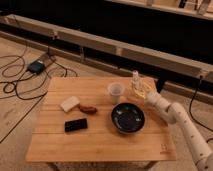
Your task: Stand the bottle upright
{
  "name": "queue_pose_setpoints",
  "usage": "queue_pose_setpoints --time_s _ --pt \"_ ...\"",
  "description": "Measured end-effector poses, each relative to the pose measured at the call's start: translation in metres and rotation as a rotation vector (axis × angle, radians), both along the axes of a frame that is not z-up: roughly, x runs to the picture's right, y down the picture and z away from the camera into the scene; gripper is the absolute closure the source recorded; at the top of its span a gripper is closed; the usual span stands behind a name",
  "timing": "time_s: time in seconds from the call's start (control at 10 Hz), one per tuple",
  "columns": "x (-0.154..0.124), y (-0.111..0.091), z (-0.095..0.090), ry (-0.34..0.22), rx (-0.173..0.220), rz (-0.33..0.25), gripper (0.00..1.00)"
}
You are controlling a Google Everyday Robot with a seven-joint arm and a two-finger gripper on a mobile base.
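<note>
The small clear bottle (135, 81) stands upright at the far right of the wooden table (100, 142), just right of the translucent white cup (116, 92). My gripper (141, 92) reaches in from the right on the white arm (175, 117) and is shut on the bottle's lower part. The bottle's base is at or just above the tabletop; I cannot tell which.
A dark bowl (128, 117) sits in front of the cup and the bottle. A black phone (76, 124), a pale sponge (70, 103) and a small brown item (88, 108) lie on the left half. Cables and a box (36, 66) lie on the floor at left.
</note>
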State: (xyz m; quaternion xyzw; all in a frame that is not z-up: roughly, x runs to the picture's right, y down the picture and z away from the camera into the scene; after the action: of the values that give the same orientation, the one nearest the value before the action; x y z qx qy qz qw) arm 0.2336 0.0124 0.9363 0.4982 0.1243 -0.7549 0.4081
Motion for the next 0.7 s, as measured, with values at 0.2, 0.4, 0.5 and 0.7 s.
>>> queue_pose_setpoints --time_s 0.2,0.4,0.5,0.7 --pt "0.0070 0.0000 0.0007 0.003 0.012 0.051 1.00" --pt "0.0082 0.0007 0.0005 0.002 0.024 0.077 0.91" --pt "0.0084 0.0016 0.0004 0.001 0.027 0.085 0.82" --pt "0.0096 0.0030 0.0002 0.001 0.032 0.097 0.61"
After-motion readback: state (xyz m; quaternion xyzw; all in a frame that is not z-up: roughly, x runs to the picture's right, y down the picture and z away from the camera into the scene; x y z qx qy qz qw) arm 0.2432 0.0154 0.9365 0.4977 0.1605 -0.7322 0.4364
